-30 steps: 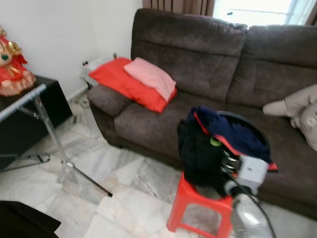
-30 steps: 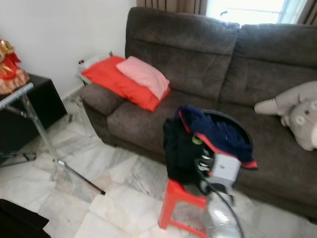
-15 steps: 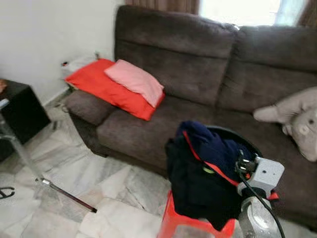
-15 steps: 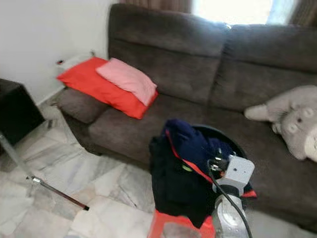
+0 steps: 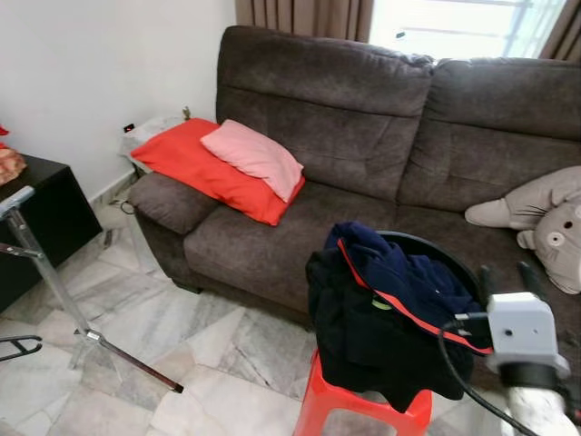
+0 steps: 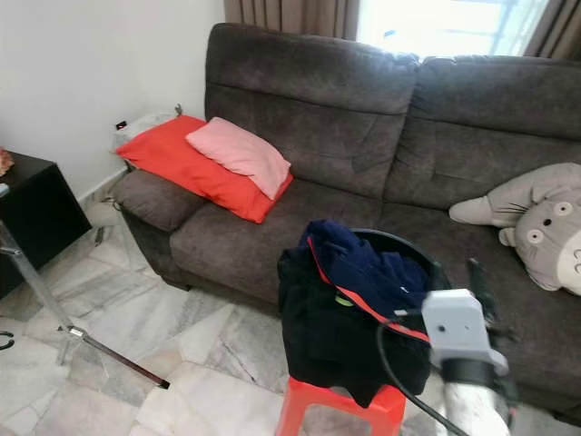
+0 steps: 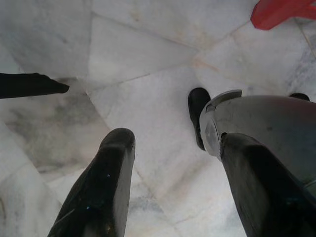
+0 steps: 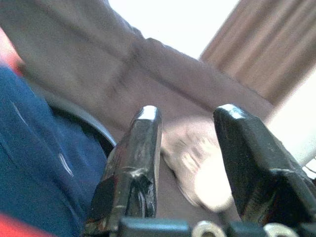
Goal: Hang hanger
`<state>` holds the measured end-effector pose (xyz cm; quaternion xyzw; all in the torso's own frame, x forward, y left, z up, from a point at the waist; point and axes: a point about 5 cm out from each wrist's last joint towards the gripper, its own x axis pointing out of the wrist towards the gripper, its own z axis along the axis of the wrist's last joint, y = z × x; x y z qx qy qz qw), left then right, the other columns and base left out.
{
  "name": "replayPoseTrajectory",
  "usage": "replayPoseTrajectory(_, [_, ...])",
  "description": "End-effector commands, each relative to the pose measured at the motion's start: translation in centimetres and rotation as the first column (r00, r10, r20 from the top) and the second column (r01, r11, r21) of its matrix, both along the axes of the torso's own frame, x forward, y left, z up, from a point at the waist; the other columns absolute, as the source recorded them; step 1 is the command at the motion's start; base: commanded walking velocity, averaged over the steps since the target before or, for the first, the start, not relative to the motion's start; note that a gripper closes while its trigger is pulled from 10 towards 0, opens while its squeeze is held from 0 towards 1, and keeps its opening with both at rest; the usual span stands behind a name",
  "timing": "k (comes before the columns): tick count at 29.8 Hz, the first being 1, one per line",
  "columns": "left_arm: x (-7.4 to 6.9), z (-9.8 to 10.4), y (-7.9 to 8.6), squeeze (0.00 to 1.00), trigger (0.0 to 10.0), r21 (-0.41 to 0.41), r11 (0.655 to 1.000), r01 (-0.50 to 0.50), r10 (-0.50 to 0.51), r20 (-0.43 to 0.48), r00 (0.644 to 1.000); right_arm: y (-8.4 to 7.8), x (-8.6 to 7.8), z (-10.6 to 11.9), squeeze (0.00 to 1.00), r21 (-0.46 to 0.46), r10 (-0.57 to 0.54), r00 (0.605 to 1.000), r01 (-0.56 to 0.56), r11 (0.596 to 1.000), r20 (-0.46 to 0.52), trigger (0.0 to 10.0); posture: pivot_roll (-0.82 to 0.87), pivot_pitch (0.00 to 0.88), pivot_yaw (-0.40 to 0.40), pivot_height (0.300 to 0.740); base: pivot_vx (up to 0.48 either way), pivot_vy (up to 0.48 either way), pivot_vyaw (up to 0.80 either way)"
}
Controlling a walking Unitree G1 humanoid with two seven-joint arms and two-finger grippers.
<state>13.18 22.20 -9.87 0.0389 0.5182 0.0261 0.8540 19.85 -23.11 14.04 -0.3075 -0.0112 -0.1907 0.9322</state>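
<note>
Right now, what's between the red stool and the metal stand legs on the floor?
Bare marble floor in the left eye view: nothing lies between the red stool and the metal stand. The navy clothes hang over the stool's top.

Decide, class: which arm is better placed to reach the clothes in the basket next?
Probably right. The right gripper is raised, open, beside the basket of dark clothes; the left gripper hangs over the floor.

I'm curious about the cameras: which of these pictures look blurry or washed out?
Right wrist view: smeared, the sofa soft, window white. Both eye views: sharp, though the window glares and the right end effector is slightly blurred. Left wrist view: crisp floor tiles.
</note>
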Motion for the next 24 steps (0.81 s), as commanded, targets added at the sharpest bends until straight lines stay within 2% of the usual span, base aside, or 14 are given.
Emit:
replayPoseTrajectory(1, [-0.4,-0.1,0.2,0.00,10.0,0.010,1.000,0.026,-0.025,-0.024,0.999,-0.3,-0.4,-0.3,0.00,0.002,-0.041,0.999,0.041,0.999,-0.031,10.0,-0.09,0.034,0.018,0.740,0.000,0.000,0.00])
replayPoseTrajectory(3, [-0.4,-0.1,0.2,0.00,10.0,0.009,1.000,0.026,-0.026,-0.025,0.999,-0.7,-1.0,-1.1,0.00,0.008,-0.076,0.994,0.077,0.997,-0.084,10.0,-0.10,0.036,0.016,0.740,0.000,0.000,0.00])
replayPoseTrajectory(4, [-0.5,-0.1,0.3,0.00,10.0,0.009,1.000,0.025,-0.025,-0.029,0.999,-1.6,-1.6,-1.9,0.00,0.008,-0.115,0.982,0.118,0.993,-0.150,10.0,-0.10,0.039,0.016,0.740,0.000,0.000,0.00])
replayPoseTrajectory(6, [-0.5,-0.1,0.2,0.00,10.0,0.007,1.000,0.028,-0.027,-0.028,0.999,-2.7,-1.8,-2.3,0.00,0.007,-0.152,0.969,0.157,0.988,-0.195,10.0,-0.10,0.038,0.014,0.740,0.000,0.000,0.00])
replayPoseTrajectory(9, [-0.4,-0.1,0.1,0.00,10.0,0.004,1.000,0.028,-0.028,-0.028,0.999,-3.2,-1.8,-2.1,0.00,-0.014,-0.148,0.960,0.149,0.989,-0.236,10.0,-0.10,0.039,0.011,0.740,0.000,0.000,0.00])
replayPoseTrajectory(11, [-0.4,-0.2,0.0,0.00,10.0,0.001,1.000,0.028,-0.028,-0.031,0.999,-3.2,-2.1,-3.0,0.00,-0.017,-0.117,0.934,0.118,0.993,-0.337,10.0,-0.10,0.037,0.008,0.740,0.000,0.000,0.00])
replayPoseTrajectory(13, [-0.4,-0.2,0.0,0.00,10.0,0.001,1.000,0.029,-0.029,-0.031,0.999,-3.1,-2.1,-3.1,0.00,-0.017,-0.115,0.930,0.116,0.993,-0.348,10.0,-0.10,0.037,0.008,0.740,0.000,0.000,0.00])
replayPoseTrajectory(14, [-0.4,-0.1,0.0,0.00,10.0,-0.001,1.000,0.022,-0.023,-0.030,0.999,-3.1,-2.6,-3.6,0.00,-0.019,-0.108,0.912,0.110,0.994,-0.395,10.0,-0.10,0.039,0.008,0.740,0.000,0.000,0.00])
replayPoseTrajectory(15, [-0.4,-0.2,0.0,0.00,10.0,-0.001,1.000,0.020,-0.020,-0.030,0.999,-3.2,-2.8,-3.8,1.00,-0.004,-0.103,0.909,0.111,0.994,-0.404,10.0,-0.10,0.039,0.009,0.740,0.000,0.000,0.00])
replayPoseTrajectory(17, [-0.3,-0.2,0.0,0.00,10.0,-0.001,1.000,0.018,-0.018,-0.030,0.999,-3.1,-2.8,-3.8,1.00,0.007,-0.067,0.905,0.077,0.997,-0.420,10.0,-0.10,0.039,0.009,0.740,0.000,0.000,0.00])
replayPoseTrajectory(18, [-0.3,-0.2,0.0,0.00,10.0,-0.002,1.000,0.020,-0.020,-0.032,0.999,-2.8,-2.4,-3.7,1.00,-0.014,-0.001,0.896,-0.006,1.000,-0.444,10.0,-0.10,0.039,0.011,0.740,0.000,0.000,0.00])
replayPoseTrajectory(20, [-0.3,-0.2,0.0,0.00,10.0,-0.002,1.000,0.021,-0.021,-0.034,0.999,-2.5,-2.2,-3.7,1.00,-0.037,0.057,0.878,-0.085,0.996,-0.475,10.0,-0.11,0.039,0.011,0.740,0.000,0.000,0.00])
replayPoseTrajectory(21, [-0.3,-0.1,0.0,0.00,10.0,-0.001,1.000,0.019,-0.019,-0.033,0.999,-2.4,-2.1,-3.6,0.02,-0.067,0.080,0.863,-0.131,0.989,-0.499,10.0,-0.10,0.039,0.011,0.740,0.000,0.000,0.00])
replayPoseTrajectory(24, [-0.3,-0.1,0.0,0.00,10.0,0.000,1.000,0.014,-0.014,-0.031,0.999,-2.5,-1.9,-3.4,0.00,-0.094,0.098,0.849,-0.170,0.981,-0.520,10.0,-0.11,0.040,0.011,0.740,0.000,0.000,0.00])
